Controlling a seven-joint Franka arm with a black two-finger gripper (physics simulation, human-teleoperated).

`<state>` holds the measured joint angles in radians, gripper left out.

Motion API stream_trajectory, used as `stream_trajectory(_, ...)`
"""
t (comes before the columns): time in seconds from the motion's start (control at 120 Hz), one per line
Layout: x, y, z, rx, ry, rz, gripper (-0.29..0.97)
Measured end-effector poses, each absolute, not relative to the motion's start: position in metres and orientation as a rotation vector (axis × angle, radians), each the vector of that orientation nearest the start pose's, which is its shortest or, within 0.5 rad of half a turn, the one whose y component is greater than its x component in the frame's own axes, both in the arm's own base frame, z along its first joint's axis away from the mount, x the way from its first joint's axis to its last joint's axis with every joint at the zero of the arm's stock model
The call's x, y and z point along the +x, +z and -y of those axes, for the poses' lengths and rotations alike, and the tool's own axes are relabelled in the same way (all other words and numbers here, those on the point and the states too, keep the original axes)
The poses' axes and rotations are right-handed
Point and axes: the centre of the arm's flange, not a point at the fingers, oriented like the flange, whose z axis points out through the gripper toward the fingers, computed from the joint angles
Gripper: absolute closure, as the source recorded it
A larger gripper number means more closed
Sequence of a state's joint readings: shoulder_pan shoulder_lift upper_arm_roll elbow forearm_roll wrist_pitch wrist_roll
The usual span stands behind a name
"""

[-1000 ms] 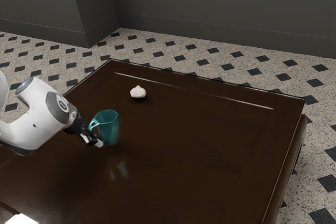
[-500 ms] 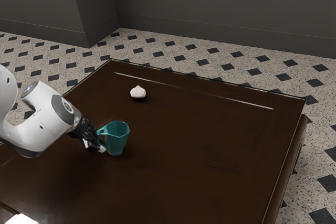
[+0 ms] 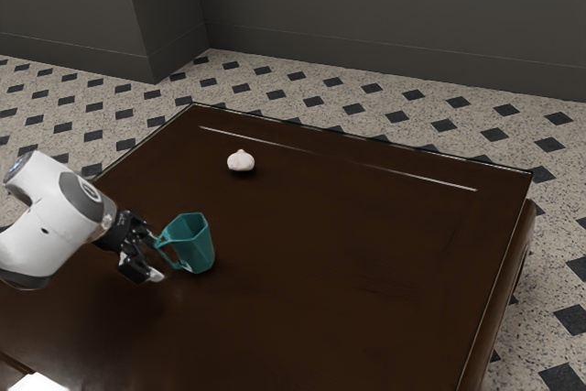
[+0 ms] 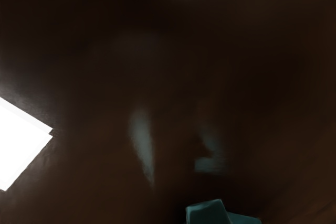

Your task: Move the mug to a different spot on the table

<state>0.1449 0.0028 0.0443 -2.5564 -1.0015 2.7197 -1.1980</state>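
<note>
At the near end of the bench (image 3: 366, 226), toward the exterior view's left: sets the mug (image 3: 192, 243) down and lets go. A second ago carries it clear of the surface. Half a second ago pinches the handle with the base about down. Now stands it upright on the wood, handle turned toward the arm. Opens the claw (image 3: 145, 250), released and gripping nothing, and pulls back a little to the left. Leaves the handle just off the claw's open end, apart as far as can be read. Sits well apart from the small white lump (image 3: 240, 161) at the far side. In the wrist view, shows a teal corner just under the hand, consistent with only a short pull-back. Reads as release done, so the placement step looks finished. Can't confirm from here that the spot differs from the start. Needs only a clean retreat next: back and up, without clipping the handle and dragging or tipping the mug.
</note>
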Motion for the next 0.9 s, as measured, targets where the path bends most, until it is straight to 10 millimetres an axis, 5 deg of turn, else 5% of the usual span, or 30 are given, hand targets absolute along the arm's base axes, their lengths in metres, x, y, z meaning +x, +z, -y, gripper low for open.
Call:
stream_trajectory(0.233, 0.437, 0.281, -0.132, 1.115, -0.103, -2.399, 0.02)
stream_trajectory(0.383, 0.441, 0.325, -0.142, 1.144, -0.008, -2.315, 0.01)
stream_trajectory(0.483, 0.470, 0.386, -0.167, 1.343, 0.121, -2.197, 0.01)
stream_trajectory(0.575, 0.528, 0.509, -0.187, 1.674, 0.302, -1.998, 0.00)
stream_trajectory(0.633, 0.546, 0.555, -0.175, 1.925, 0.363, -1.889, 0.00)
stream_trajectory(0.717, 0.563, 0.587, -0.143, 2.276, 0.411, -1.705, 0.00)
stream_trajectory(0.9, 0.581, 0.599, -0.061, 2.797, 0.387, -1.230, 0.00)
